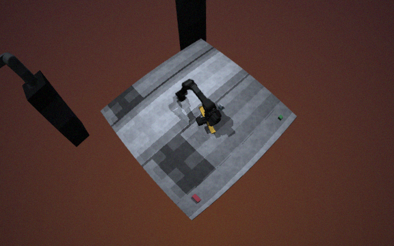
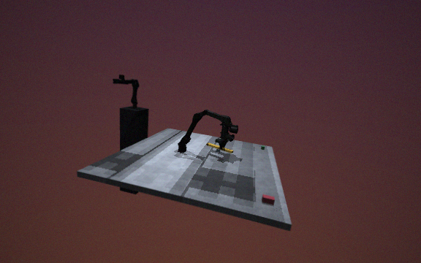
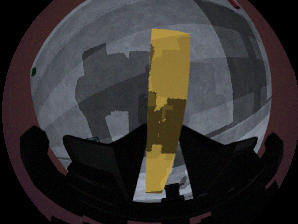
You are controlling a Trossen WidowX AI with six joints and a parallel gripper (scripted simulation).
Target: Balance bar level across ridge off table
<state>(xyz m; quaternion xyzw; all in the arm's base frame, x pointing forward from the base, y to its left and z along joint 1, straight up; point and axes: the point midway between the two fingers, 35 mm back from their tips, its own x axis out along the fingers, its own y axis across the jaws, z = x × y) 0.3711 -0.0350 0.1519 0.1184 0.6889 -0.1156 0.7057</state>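
One yellow bar point(image 1: 213, 130) point(image 2: 227, 150) point(image 3: 170, 67) shows in the top view, crossing under the wrist of the black arm point(image 1: 200, 95) point(image 2: 196, 122), with both its ends sticking out. The gripper point(image 1: 208, 120) point(image 2: 221, 146) point(image 3: 162, 128) is mostly hidden there by the arm above it. Just beside the arm's wrist, on the side away from the red block point(image 1: 196, 198) point(image 2: 268, 199) point(image 3: 235, 4), lies a small grey piece point(image 1: 220, 106), too small to tell whether it is the ridge. The red block lies near one corner of the grey table point(image 1: 142, 137) point(image 2: 152, 173) point(image 3: 215, 50), and the green block point(image 1: 280, 117) point(image 2: 262, 147) point(image 3: 33, 72) near another. Two dark pillars point(image 1: 57, 109) point(image 1: 191, 24) stand beyond the table's edges.

In the exterior view the arm arches over and points its gripper down onto the middle part of the bar. The bar appears raised off the table, its shadow apart below it; whether it is level cannot be told. Behind the table, a second arm point(image 2: 134, 91) stands on a dark pillar point(image 2: 134, 126).

In the wrist view the gripper is closed on the bar, one finger on each side. The bar runs lengthwise between them, its far end well past the fingertips, with a dark shadow across its middle.
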